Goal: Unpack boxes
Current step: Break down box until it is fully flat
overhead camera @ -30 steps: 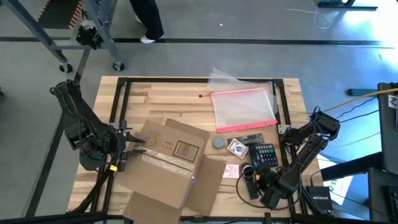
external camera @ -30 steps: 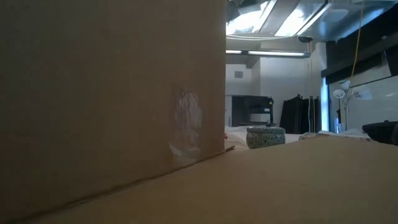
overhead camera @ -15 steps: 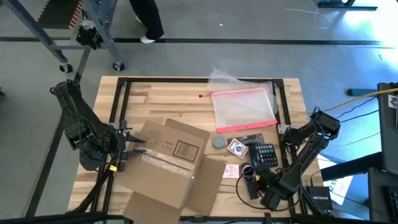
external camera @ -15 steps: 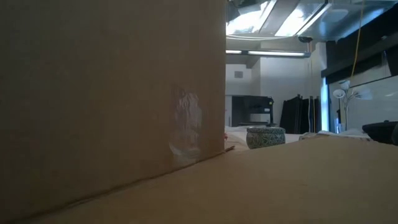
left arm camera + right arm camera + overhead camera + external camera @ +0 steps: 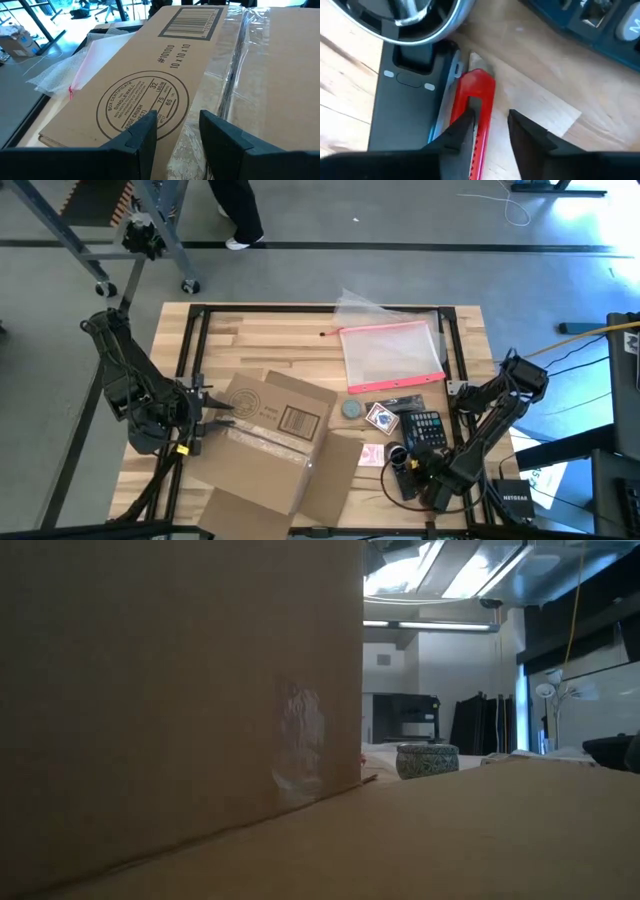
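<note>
The brown cardboard box (image 5: 270, 435) lies on the table's near left, one flap spread toward the near edge. It fills the left and bottom of the low view (image 5: 180, 690). My left gripper (image 5: 207, 416) is at the box's left edge. In its wrist view its open fingers (image 5: 177, 132) stand over the box's printed, taped top (image 5: 165, 65). My right gripper (image 5: 408, 477) points down at the table's near right. Its fingers (image 5: 492, 132) are a little apart over a red-handled cutter (image 5: 479, 95), which lies beside a black device (image 5: 415, 95). My left gripper's fingertips (image 5: 142, 137) stand low over the box top by the clear tape (image 5: 235, 75); I cannot tell whether they touch it. My right gripper's one finger (image 5: 465, 132) covers the red cutter's handle from above; I cannot tell whether it touches it.
A clear pouch with a pink-red zip edge (image 5: 390, 352) and a bubble bag (image 5: 362, 308) lie at the far right. A round tin (image 5: 352, 409), card pack (image 5: 381, 418), calculator (image 5: 425, 427) and red packet (image 5: 371, 454) crowd the table between the box and my right arm.
</note>
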You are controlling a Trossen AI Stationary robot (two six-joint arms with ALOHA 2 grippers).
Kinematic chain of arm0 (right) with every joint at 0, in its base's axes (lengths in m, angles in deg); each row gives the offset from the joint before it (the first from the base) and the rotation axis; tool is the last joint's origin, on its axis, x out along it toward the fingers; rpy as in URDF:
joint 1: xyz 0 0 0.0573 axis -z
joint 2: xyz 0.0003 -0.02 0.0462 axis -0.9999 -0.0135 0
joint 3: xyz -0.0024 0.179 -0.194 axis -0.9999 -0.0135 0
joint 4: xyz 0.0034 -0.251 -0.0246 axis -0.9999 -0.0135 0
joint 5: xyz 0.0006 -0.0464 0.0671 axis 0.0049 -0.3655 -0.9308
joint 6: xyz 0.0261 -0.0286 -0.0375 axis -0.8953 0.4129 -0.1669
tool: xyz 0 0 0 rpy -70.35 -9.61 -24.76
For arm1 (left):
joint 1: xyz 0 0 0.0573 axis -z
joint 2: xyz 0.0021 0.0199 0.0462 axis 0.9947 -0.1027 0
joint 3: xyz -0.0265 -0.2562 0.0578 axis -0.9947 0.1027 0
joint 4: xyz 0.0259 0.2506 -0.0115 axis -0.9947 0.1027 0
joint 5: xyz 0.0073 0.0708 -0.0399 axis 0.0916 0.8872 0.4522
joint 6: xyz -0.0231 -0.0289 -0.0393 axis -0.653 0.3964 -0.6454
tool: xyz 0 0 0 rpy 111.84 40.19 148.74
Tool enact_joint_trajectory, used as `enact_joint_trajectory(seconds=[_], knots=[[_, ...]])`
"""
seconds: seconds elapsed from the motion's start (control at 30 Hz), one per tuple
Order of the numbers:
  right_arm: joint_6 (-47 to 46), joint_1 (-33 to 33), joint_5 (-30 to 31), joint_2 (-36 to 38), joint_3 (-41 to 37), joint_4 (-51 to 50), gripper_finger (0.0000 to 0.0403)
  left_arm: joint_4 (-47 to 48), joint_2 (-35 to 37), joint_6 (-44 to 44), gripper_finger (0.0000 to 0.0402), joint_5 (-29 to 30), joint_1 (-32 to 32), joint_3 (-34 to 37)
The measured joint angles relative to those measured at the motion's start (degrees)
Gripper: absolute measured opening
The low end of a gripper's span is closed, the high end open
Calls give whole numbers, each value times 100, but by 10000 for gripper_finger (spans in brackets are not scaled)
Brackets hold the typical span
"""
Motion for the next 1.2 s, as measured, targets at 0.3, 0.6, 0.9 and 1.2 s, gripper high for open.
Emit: enact_joint_trajectory(seconds=[0.3, 0.6, 0.9, 1.2], knots=[[1, -1, 102, 12, -154, 255, 11, 0, 0, 10, 140, 0, 0, 0], [118, 4, 67, -65, 433, -832, 1, -2, 0, 83, 140, 0, 0, 0], [290, 6, 61, -54, 1467, -2011, 1, -7, 2, 171, 140, 0, 0, 0], [350, -1, -161, -43, 1810, -1899, 20, -4, 2, 76, 140, -3, 0, 0]])
